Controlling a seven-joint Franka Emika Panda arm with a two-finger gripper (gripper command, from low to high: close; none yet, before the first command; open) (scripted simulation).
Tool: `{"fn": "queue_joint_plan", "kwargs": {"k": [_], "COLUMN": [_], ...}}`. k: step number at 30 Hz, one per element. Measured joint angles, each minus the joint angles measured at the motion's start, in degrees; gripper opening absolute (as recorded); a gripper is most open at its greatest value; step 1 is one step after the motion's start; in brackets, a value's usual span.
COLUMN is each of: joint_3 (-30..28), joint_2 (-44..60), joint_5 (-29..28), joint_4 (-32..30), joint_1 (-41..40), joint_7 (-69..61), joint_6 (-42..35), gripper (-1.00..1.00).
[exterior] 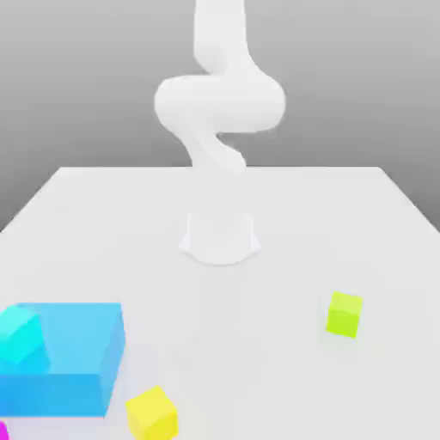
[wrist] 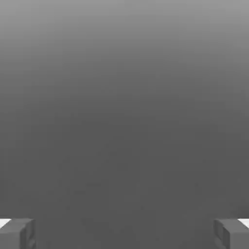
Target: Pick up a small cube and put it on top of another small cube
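Tool (wrist: 124,233) agape, white table (exterior: 220,206)

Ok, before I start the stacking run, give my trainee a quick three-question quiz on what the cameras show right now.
1. True or false: the cyan cube stands alone in the middle of the table, far from the large blue block.
2. Multiple choice: which cube sits nearest the exterior view's right edge? A) the yellow cube B) the yellow-green cube C) the cyan cube
3. Fill in: in the hand view, the gripper has its fingers spread wide with ______ between them.

Key
1. False: it is on top of the blue block, at the exterior view's left.
2. B
3. nothing
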Motion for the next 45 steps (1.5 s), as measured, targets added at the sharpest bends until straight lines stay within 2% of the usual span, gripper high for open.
{"fn": "queue_joint_plan", "kwargs": {"k": [19,33,37,38,45], "joint_3": [-12.2,-14.6,-12.4,-11.9,-12.0], "joint_2": [39.8,68.6,76.9,78.3,78.3], "joint_5": [9.0,13.8,16.1,16.5,16.6], "joint_4": [7.9,13.6,15.6,16.0,16.0], "joint_1": [-4.6,-13.5,-16.0,-16.4,-16.3], "joint_7": [-8.9,-14.2,-15.9,-16.2,-16.3], "joint_6": [6.8,11.9,17.0,17.9,17.8], "gripper": [0.0,0.0,0.0,-1.0,-1.0]}}
